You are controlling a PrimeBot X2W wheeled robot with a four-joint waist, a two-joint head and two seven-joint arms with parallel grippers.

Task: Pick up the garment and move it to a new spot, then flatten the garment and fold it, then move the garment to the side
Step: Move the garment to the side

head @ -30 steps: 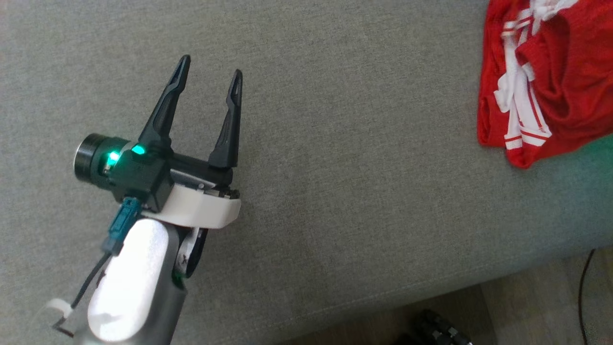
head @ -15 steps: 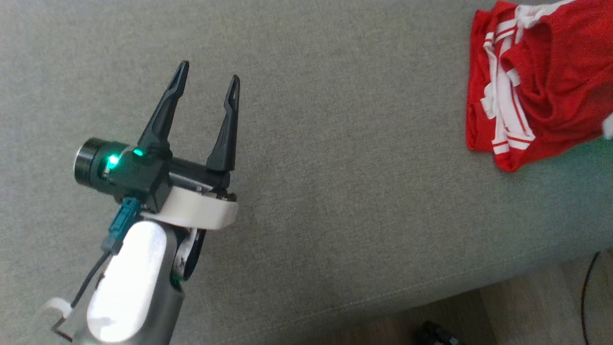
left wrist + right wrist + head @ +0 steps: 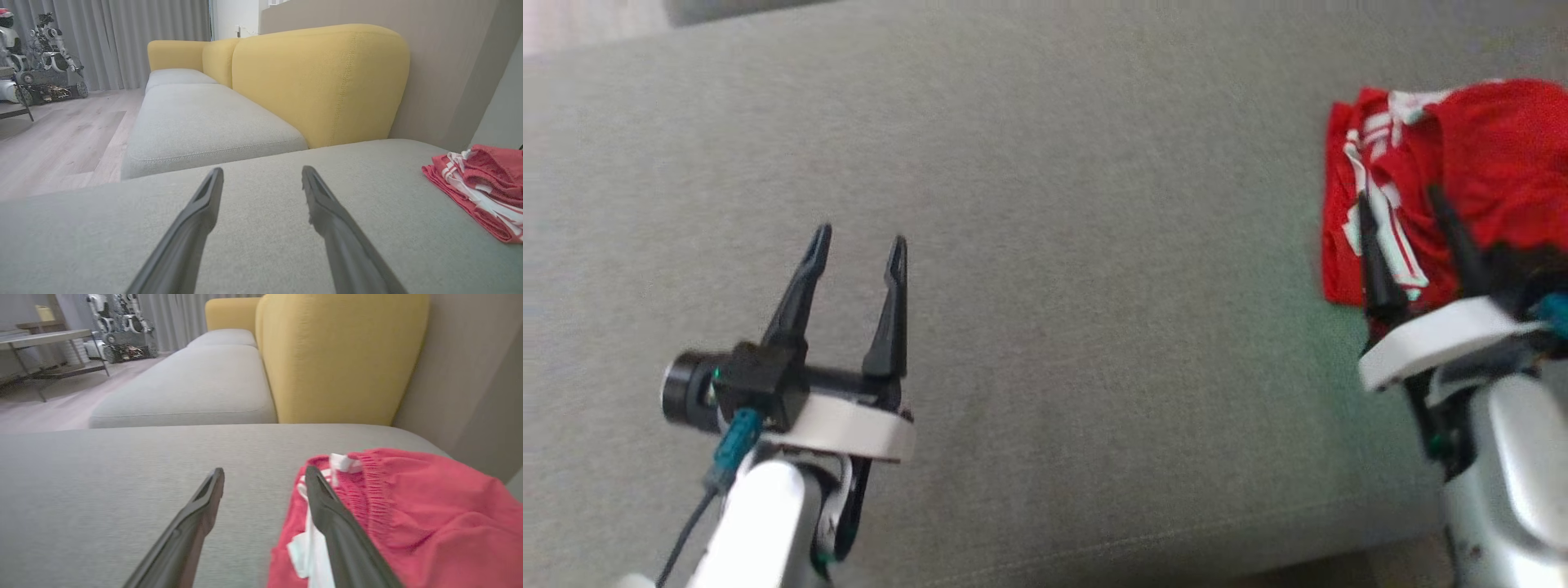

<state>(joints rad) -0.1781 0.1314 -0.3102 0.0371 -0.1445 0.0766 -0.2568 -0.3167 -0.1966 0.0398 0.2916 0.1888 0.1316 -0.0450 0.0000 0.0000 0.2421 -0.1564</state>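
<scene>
Looking down from the head view, the red and white garment (image 3: pixel 1503 139) lies in a compact heap at the far right of the grey sofa seat (image 3: pixel 1094 245), close to its right end. The right fingers (image 3: pixel 1372 261) stand wide apart at the heap's near edge and hold nothing. Whether they touch the cloth is hard to tell here. The left fingers (image 3: pixel 889 314) are spread wide too, over bare seat and well apart from the garment.

In the left wrist view, the left fingers (image 3: pixel 198 220) point across empty grey seat towards a yellow backrest (image 3: pixel 318 81). The garment (image 3: pixel 482 183) shows at the right edge as a stack of layers with a rumpled top.

In the right wrist view, the right fingers (image 3: pixel 333 526) are open, with one over bare seat and the other lying across the garment's (image 3: pixel 429 506) left edge. No cloth sits between them.

Judging by this, the garment appears gathered into layers and set to one side, which would put the task at or near its end. The loose, bunched top leaves it unclear whether the fold counts as finished. If it does not, flattening and folding are left.
</scene>
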